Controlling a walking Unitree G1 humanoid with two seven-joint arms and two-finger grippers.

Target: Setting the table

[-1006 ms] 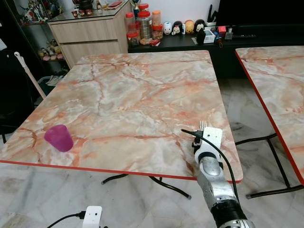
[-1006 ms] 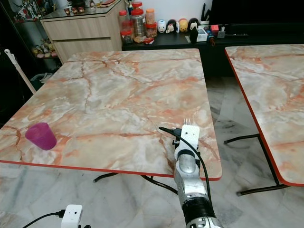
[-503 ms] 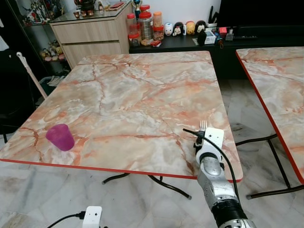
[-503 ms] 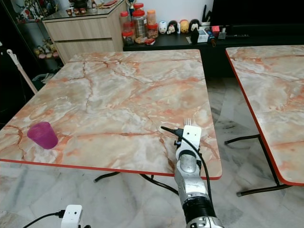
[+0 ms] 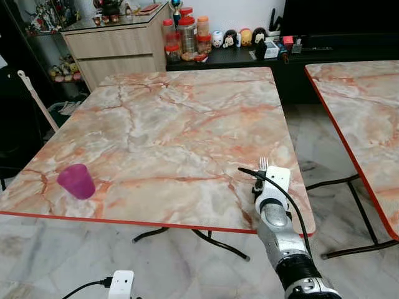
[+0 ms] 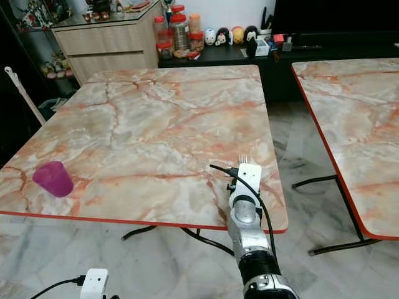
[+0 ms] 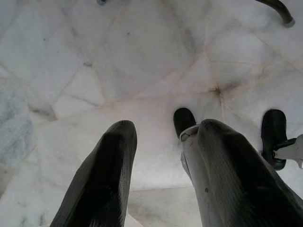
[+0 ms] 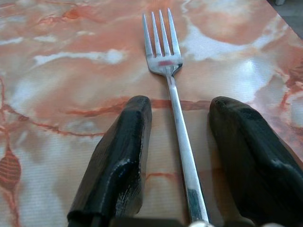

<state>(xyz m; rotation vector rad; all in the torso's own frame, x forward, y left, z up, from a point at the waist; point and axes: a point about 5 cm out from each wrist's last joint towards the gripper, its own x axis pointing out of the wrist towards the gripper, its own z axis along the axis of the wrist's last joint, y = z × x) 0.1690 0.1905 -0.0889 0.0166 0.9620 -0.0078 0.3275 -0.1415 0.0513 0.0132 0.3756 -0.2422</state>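
Between my right gripper's (image 8: 177,156) spread fingers the fork (image 8: 171,94) lies flat on the marble table (image 5: 174,124), near its right front corner, neither finger touching it. I judge the fork not yet placed. A purple cup (image 5: 76,180) stands well apart at the left edge. My left gripper (image 7: 165,175) hangs open above the floor.

One fork (image 8: 163,56), one purple cup (image 5: 76,180), two marble desks (image 5: 181,124) (image 5: 361,106), one wooden cabinet (image 5: 118,50), four figurines (image 5: 240,38) on the low black shelf (image 5: 299,53).
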